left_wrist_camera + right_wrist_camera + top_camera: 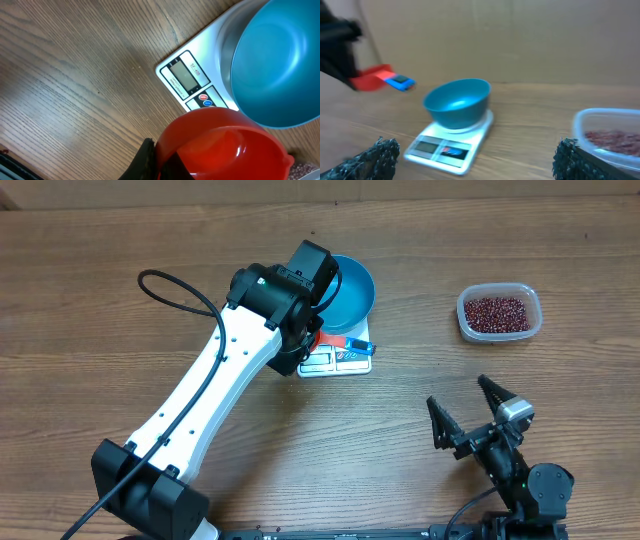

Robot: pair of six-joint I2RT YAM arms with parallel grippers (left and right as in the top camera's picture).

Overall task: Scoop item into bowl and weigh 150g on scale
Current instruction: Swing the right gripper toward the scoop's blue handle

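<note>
Wood-grain worktop [120, 240]; tan wall [520, 35] visible from the right wrist and overhead. Left pincer [305, 345] grips a red scoop [220, 140] beside the bowl [355, 295] on the scale [340, 362]; right pincer [456, 390] spread wide.

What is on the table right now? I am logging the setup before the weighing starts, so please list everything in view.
bowl: one, bright blue, standing on the scale, looks empty
scale: one, white, mid-table under the bowl, display edge toward the robot
beans: many, dark red-brown, heaped in the tub
tub: one, clear plastic, far right of the table
scoop: one, orange-red with a blue handle tip, held over the front of the scale, looks empty
table: one, brown wood grain
left gripper: one, black, shut on the scoop beside the bowl
right gripper: one, black, open and empty, near right of the table
</note>
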